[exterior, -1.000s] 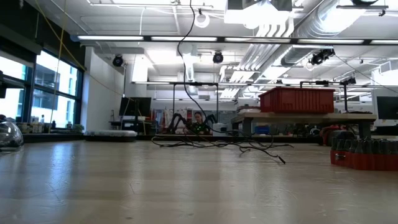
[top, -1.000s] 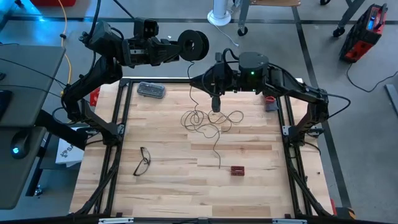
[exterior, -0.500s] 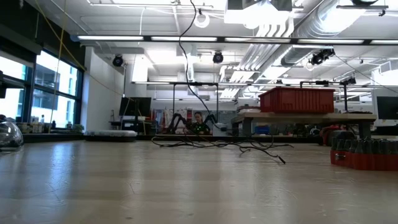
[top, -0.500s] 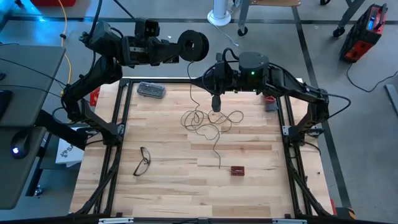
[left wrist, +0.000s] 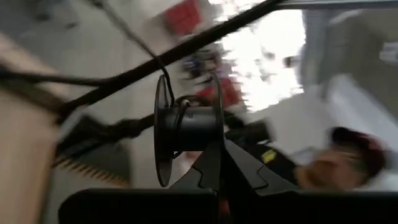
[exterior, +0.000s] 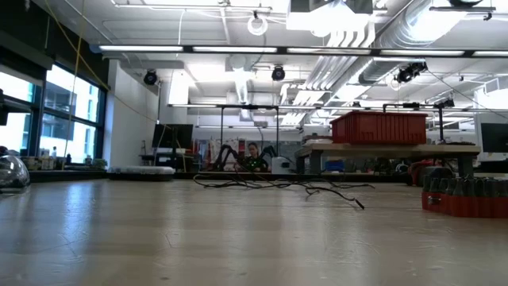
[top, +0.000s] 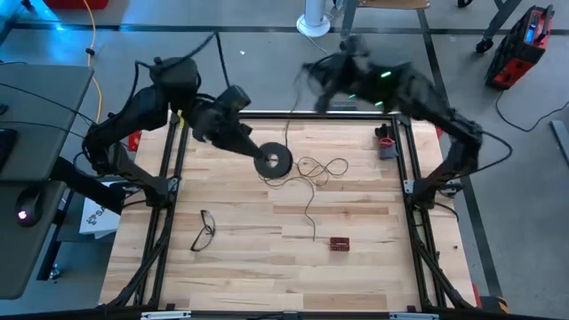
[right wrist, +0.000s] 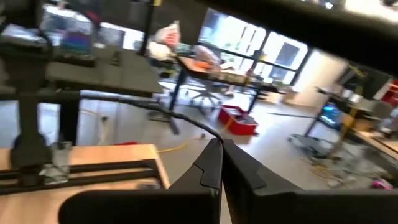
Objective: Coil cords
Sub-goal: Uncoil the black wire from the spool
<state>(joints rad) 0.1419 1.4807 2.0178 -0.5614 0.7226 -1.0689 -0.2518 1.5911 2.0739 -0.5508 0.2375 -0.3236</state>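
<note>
the left gripper [left wrist: 217, 163] is clenched on the reel [top: 273, 160], its fingers pinching the hub, so that the reel's axle runs crosswise to the fingers in the left wrist view. seen from above, the left arm reaches down over the table [top: 231, 267] and carries the reel high above the wood, just left of the loose wire [top: 313, 173].

the right gripper [right wrist: 221, 155] is shut with the wire [right wrist: 161, 111] running through its closed tips; it is lifted up and back beyond the far edge of the table, well apart from the reel. it cannot be picked out clearly in the high view.

the wire lies in slack loops just right of the reel, with one tail trailing from the loops toward the near edge and a small red block [top: 339, 243]. from the loops a strand rises toward the raised right gripper. from table height the tangle [exterior: 278, 186] sits flat on the wood.

the coming move likely turns on this: the slack lies to the reel's right, between the two arms, and the left arm with the reel is the nearer. glasses [top: 204, 231] lie near the reel's front left, clear of the wire.
</note>
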